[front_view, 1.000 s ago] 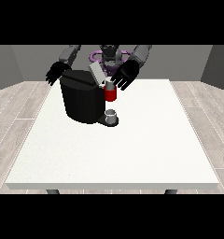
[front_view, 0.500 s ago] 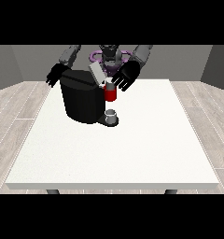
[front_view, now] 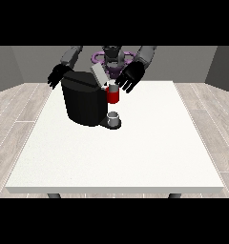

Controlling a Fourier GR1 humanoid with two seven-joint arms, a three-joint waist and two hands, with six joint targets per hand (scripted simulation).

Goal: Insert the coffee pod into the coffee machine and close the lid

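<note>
Black coffee machine (front_view: 85, 102), grey lid (front_view: 98, 75) raised

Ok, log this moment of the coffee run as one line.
machine: coffee machine on table, lid raised | hand at view's right: open, beside red thing at the machine | hand at view's left: open, behind machine

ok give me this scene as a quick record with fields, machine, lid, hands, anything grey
machine: bulky black coffee machine on the large white table, left of centre
lid: light grey flap, tilted up, open
red thing at the machine, under the raised lid
grey thing: small cup-shaped piece on the machine's base
hand at the view's right, fingers spread, beside the lid
hand at the view's left, behind the machine, fingers relaxed
</note>
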